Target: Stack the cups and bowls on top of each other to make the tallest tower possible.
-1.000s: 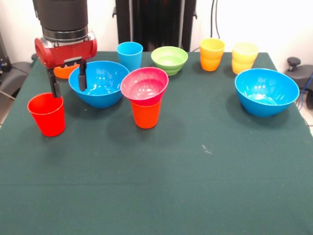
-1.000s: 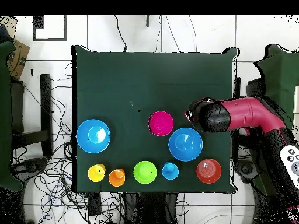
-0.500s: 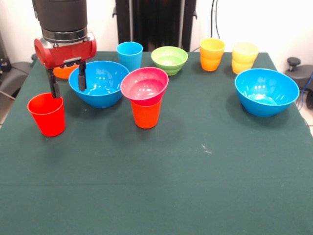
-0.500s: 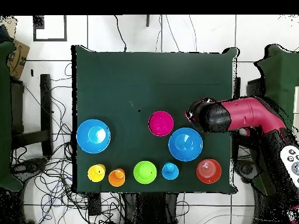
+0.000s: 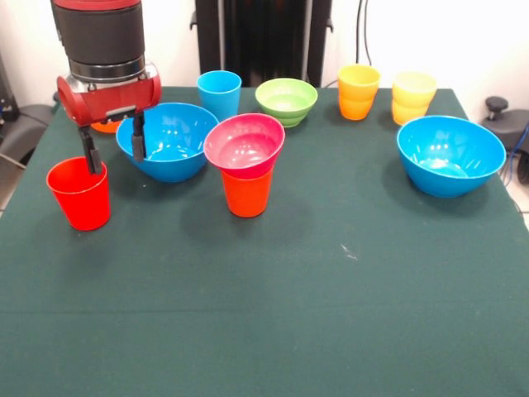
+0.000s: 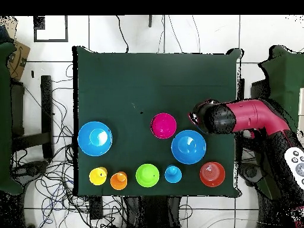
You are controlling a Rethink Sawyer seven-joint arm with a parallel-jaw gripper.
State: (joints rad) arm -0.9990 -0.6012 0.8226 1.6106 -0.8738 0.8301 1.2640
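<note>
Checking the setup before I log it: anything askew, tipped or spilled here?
Only the pink-red bowl: it sits tilted on the orange cup, its rim leaning toward the camera. Everything else stands upright, nothing spilled.

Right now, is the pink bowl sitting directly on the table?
No, the pink bowl rests on top of an orange cup, which stands on the table.

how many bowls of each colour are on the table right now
blue bowls: 2
green bowl: 1
pink bowl, sitting on an orange cup: 1
orange bowl, partly hidden behind the arm in the front view: 1
total: 5
</note>
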